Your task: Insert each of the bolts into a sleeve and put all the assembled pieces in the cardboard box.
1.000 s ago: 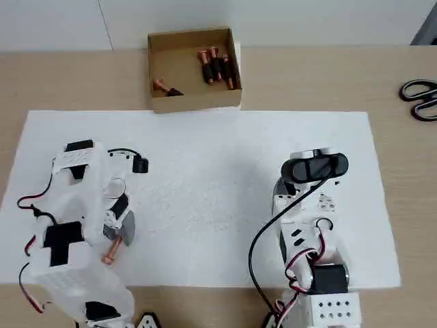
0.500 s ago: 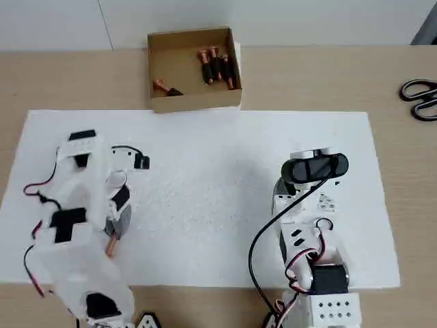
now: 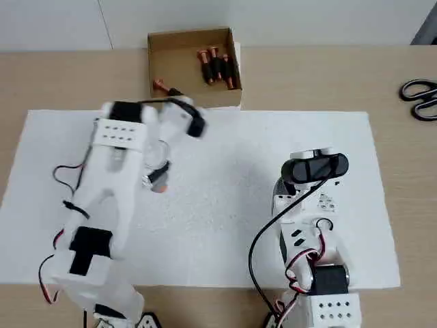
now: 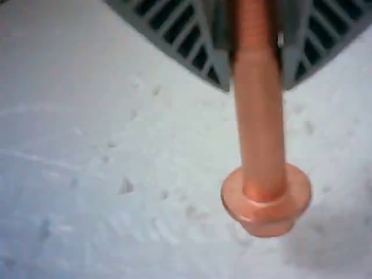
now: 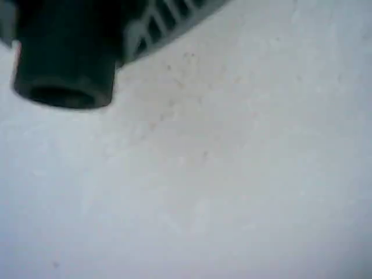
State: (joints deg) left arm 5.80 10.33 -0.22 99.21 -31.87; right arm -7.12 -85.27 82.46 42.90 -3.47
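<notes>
left tool [image 4: 254, 55] clamped on copper bolt [image 4: 263, 174], head outward; right tool [image 5: 87, 32] clamped on black sleeve [image 5: 63, 72].

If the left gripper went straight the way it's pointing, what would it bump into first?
Probably the white mat: the left gripper points down at it, and the bolt it holds would touch head first.

left arm [image 3: 102, 205]: stretched from its 7 o'clock base toward 12 o'clock | left gripper [image 4: 254, 58]: pointing down, jaws clamped on bolt [image 4: 263, 174] shank, head lowest | right arm [image 3: 311, 232]: folded at 5 o'clock | right gripper [image 5: 87, 35]: closed around sleeve [image 5: 64, 75]
</notes>
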